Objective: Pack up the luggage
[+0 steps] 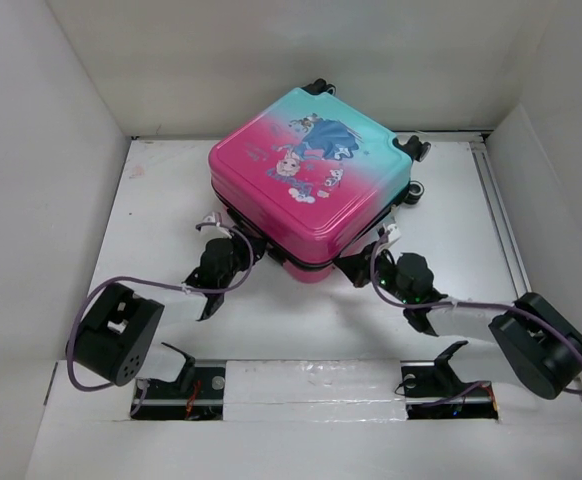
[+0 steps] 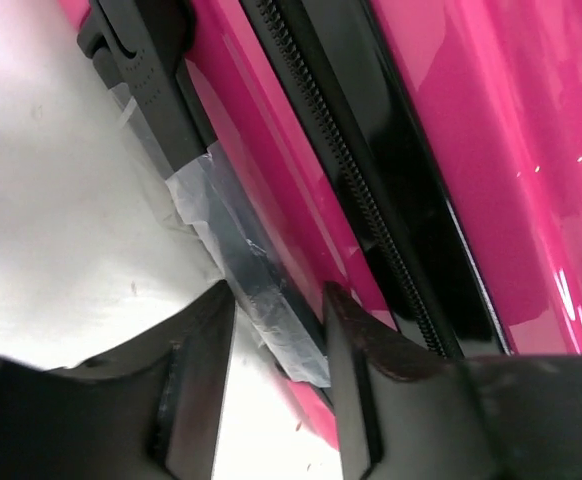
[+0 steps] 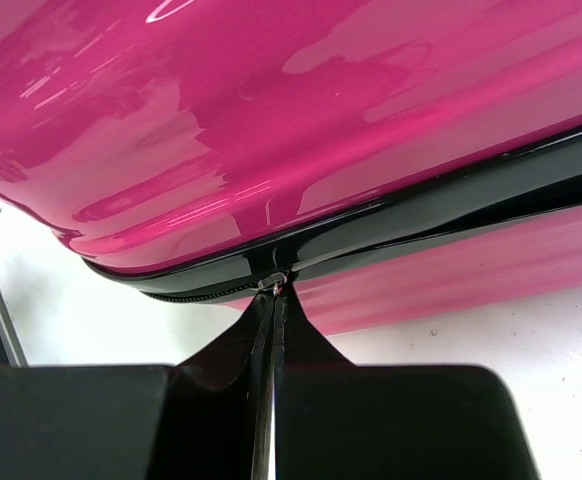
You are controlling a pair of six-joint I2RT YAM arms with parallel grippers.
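Being judged stiff and slick, the luggage [image 1: 311, 170] is taken by the zipper pull [image 3: 271, 283] pinched at the tips of the right gripper [image 3: 274, 302], the left gripper [image 2: 279, 305] spread

The left arm [image 1: 121, 335] and right arm [image 1: 541, 345] are matte black, each with a boxy, rounded elbow housing and a pale forearm link. A thin purple cable [image 1: 141, 281] loops along each. The left claw [image 2: 276, 360] and right claw [image 3: 271, 310] carry thick, tapering black fingers [image 2: 196, 390]

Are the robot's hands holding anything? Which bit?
The right gripper is pinched shut on the small metal zipper pull of the luggage. The left gripper straddles a taped black strip on its side; whether it grips cannot be told.
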